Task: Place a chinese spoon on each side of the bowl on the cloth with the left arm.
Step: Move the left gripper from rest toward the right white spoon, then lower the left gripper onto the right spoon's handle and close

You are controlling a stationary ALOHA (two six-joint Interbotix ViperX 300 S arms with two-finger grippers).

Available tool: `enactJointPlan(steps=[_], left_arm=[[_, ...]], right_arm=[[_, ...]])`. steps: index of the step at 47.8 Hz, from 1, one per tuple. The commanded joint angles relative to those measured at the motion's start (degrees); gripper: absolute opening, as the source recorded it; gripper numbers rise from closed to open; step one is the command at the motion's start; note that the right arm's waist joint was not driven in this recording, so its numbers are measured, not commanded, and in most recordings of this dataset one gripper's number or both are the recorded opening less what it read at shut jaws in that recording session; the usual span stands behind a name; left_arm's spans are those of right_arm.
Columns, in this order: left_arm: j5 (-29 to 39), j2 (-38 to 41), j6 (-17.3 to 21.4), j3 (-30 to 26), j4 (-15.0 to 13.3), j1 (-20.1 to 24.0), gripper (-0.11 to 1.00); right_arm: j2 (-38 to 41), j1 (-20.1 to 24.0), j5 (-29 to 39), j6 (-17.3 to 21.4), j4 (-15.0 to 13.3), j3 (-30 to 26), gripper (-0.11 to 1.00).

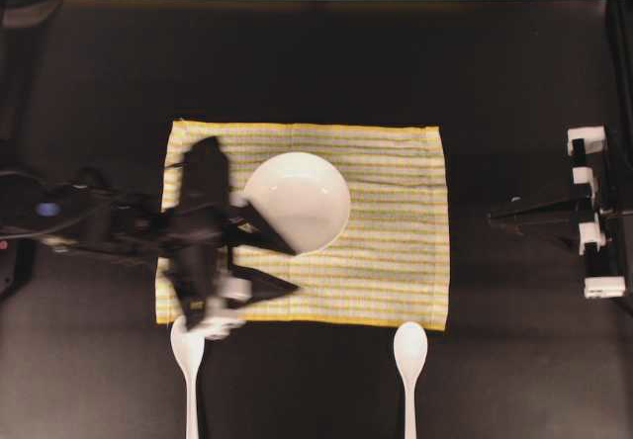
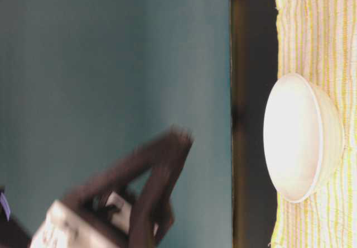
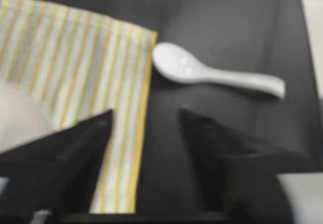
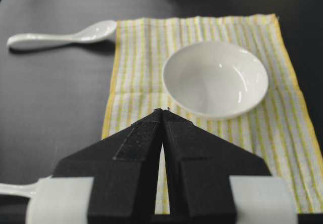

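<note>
The white bowl (image 1: 297, 202) sits left of centre on the striped cloth (image 1: 396, 261). My left gripper (image 1: 295, 269) hangs over the cloth's front-left part, just in front of the bowl. It is open and holds nothing, and its picture is blurred. In the left wrist view the open gripper (image 3: 146, 114) straddles the cloth's yellow hem (image 3: 144, 98), and one white spoon (image 3: 202, 72) lies on the black table beyond it. Two spoons lie just in front of the cloth, handles pointing away from it: one at the left (image 1: 188, 360), one at the right (image 1: 409, 360). My right gripper (image 1: 492, 219) is shut.
The black table (image 1: 316, 63) surrounds the cloth. The right arm rests at the right edge by its white-blocked mount (image 1: 590, 212). In the right wrist view the shut gripper (image 4: 163, 110) points at the bowl (image 4: 216, 77) from well short of it.
</note>
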Motion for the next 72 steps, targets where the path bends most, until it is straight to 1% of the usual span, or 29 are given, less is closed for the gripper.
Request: enactJointPlan(steps=[1, 4, 8, 16, 24, 30, 37, 46, 49, 59, 72], left_arm=[[-0.3, 3.3, -0.8, -4.3, 0.3, -0.8, 0.67], [-0.3, 5.4, -1.6, -6.5, 0.2, -1.5, 0.78], [-0.3, 8.1, -2.6, -9.6, 0.3, -2.4, 0.83], [-0.1, 13.5, -4.0, -14.8, 0.2, -3.9, 0.82], [-0.8, 18.5, -4.1, -17.1, 0.2, -3.5, 0.82], [-2.7, 23.3, -4.7, -19.6, 0.3, -2.9, 0.82], [-5.7, 27.2, -5.4, -22.1, 0.3, -3.0, 0.82], [-6.5, 30.6, -6.0, -23.1, 0.3, -2.3, 0.82], [-7.3, 31.3, -6.3, -23.2, 0.2, -2.3, 0.82], [-10.2, 34.3, -8.9, -23.2, 0.3, -1.8, 0.82], [-10.5, 35.9, -9.0, -23.8, 0.2, -1.7, 0.82]], right_arm=[[0.5, 0.0, 0.0, 0.4, 0.1, -0.3, -0.01], [0.5, 0.0, 0.2, 0.4, 0.1, -0.3, -0.01], [0.4, 0.0, 0.3, 0.4, 0.1, -0.3, -0.01], [0.5, 0.0, 0.3, 0.3, 0.0, 0.0, -0.01], [0.3, 0.0, 0.4, -0.2, 0.0, 0.2, -0.01], [0.0, 0.0, 0.9, -0.3, -0.1, 0.3, -0.01], [-0.3, 0.0, 1.8, -0.1, -0.1, 0.4, -0.01], [-1.0, 0.0, 1.9, 0.2, -0.1, 0.8, -0.01], [-1.4, 0.0, 1.8, -0.4, -0.1, 0.9, -0.01], [-3.2, 0.0, 1.9, -0.8, -0.4, 0.9, -0.01], [-3.4, 0.0, 2.8, -0.6, -0.4, 1.4, -0.01]])
